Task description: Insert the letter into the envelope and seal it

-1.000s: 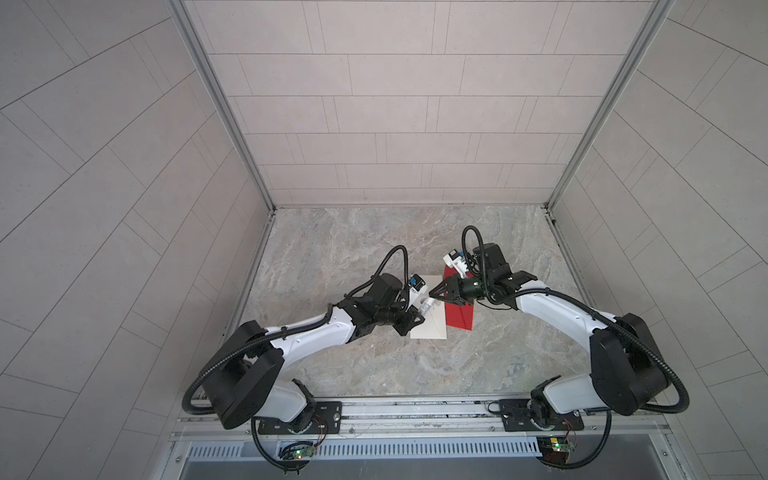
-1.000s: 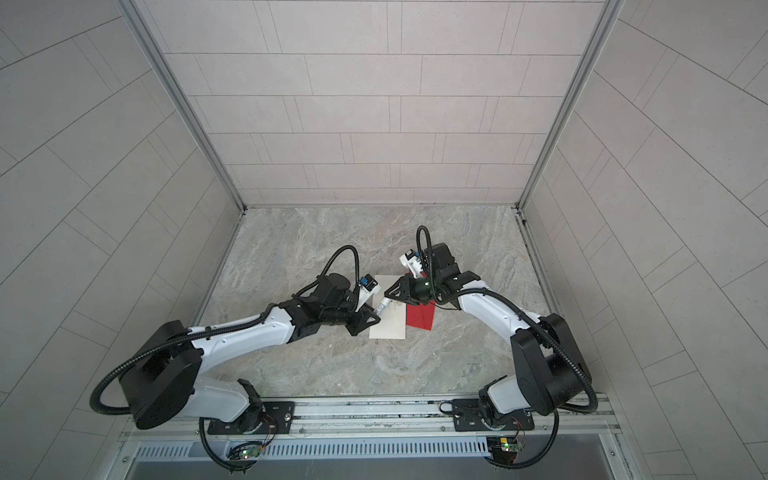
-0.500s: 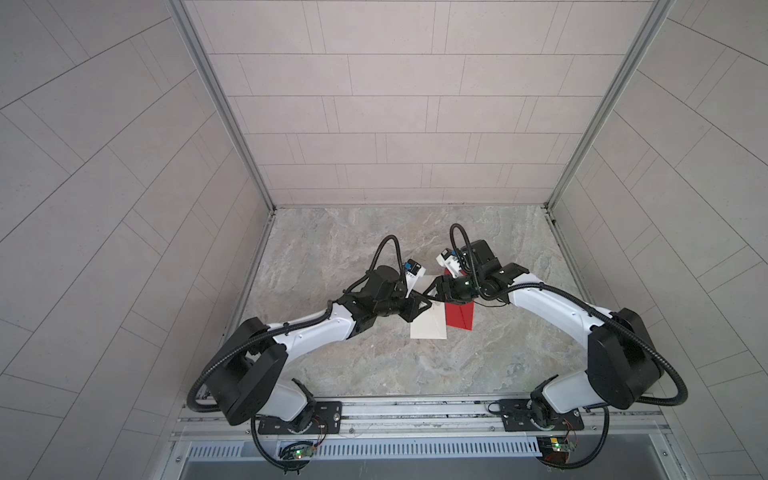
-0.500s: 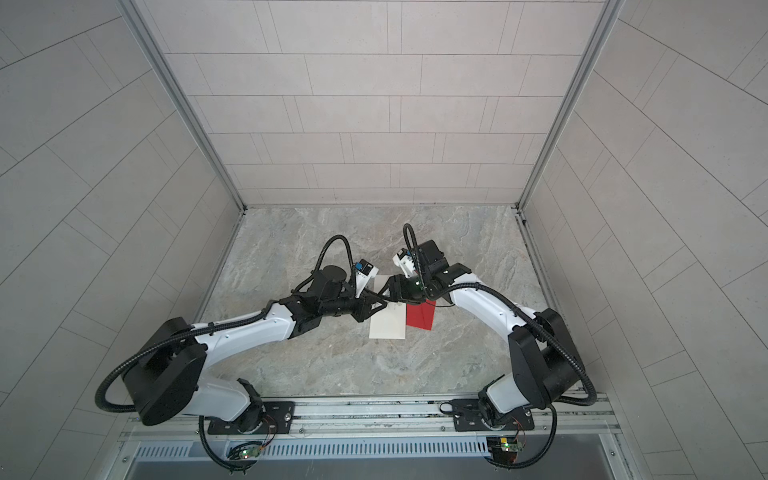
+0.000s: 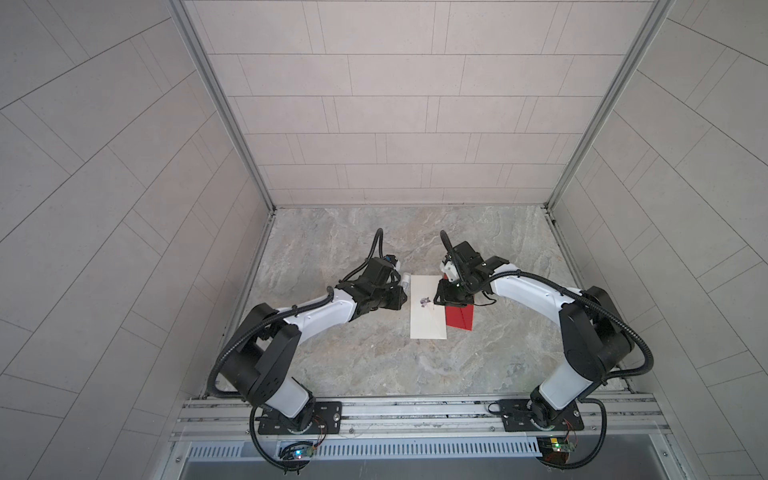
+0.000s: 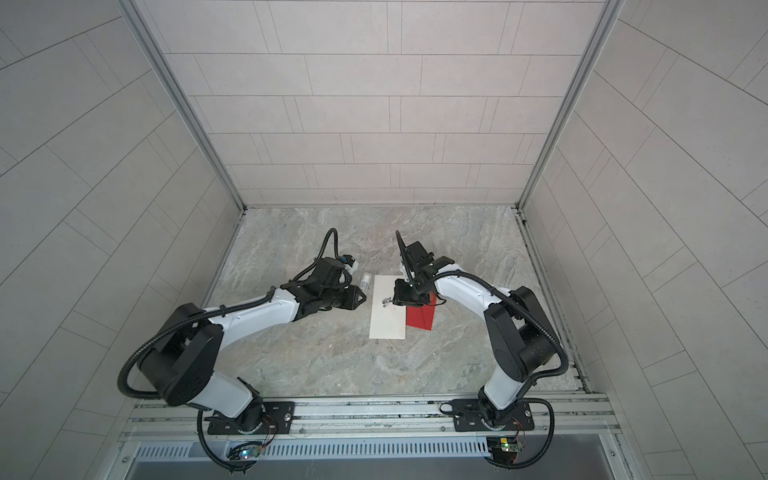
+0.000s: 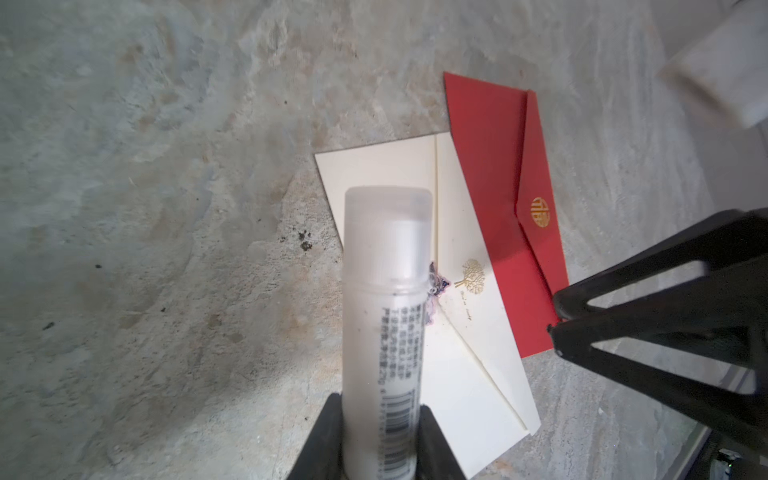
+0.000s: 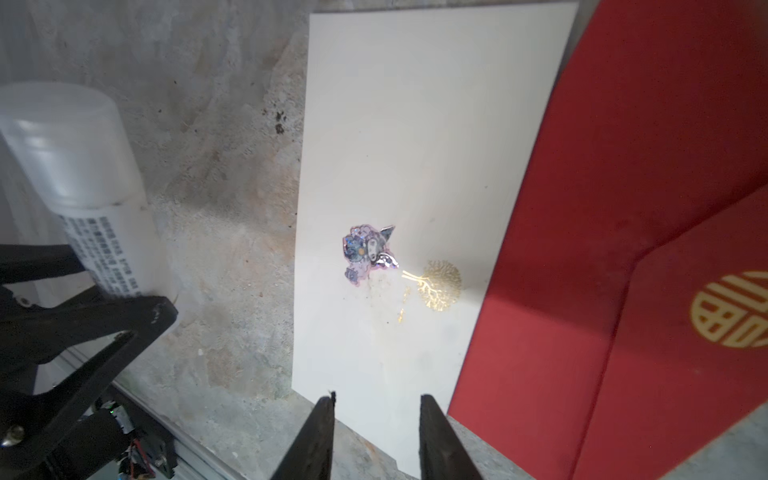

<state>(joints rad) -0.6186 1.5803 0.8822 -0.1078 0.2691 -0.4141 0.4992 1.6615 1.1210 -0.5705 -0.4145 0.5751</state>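
Reading what I can first: the glue stick (image 7: pixel 384 316) carries a block of small print and a barcode, both too soft for me to make out. Its translucent cap is on. The cream envelope (image 5: pixel 428 320) has a gold tree (image 8: pixel 440 284) with a tiny line of script beside it that I cannot read. A glittery cartoon sticker (image 8: pixel 368 253) sits at the tip of its closed flap. The red envelope (image 5: pixel 459 320) bears a round gold character emblem (image 8: pixel 731 309) on its flap.

My left arm reaches low from the near-left base towards the middle. The left gripper (image 7: pixel 380 419) has its fingers clamped on the lower body of the glue stick. The capped end points at the far-left corner of the cream envelope, just beside it, and I cannot tell if it touches. My right arm bends in from the near-right base. The right gripper (image 8: pixel 376 399) hangs over the right side of the cream envelope, its fingers apart with nothing between them.

The cream envelope lies flat near the middle of the table (image 5: pixel 353 365), between the two grippers, long side running near to far. The red envelope lies on its right, partly tucked under its right edge.

The tabletop is grey-veined marble with a few dark specks (image 7: pixel 305 245) left of the cream envelope. Pale tiled walls (image 5: pixel 395 124) close in three sides, and both arm bases sit on an aluminium rail (image 5: pixel 415 409) along the near edge.
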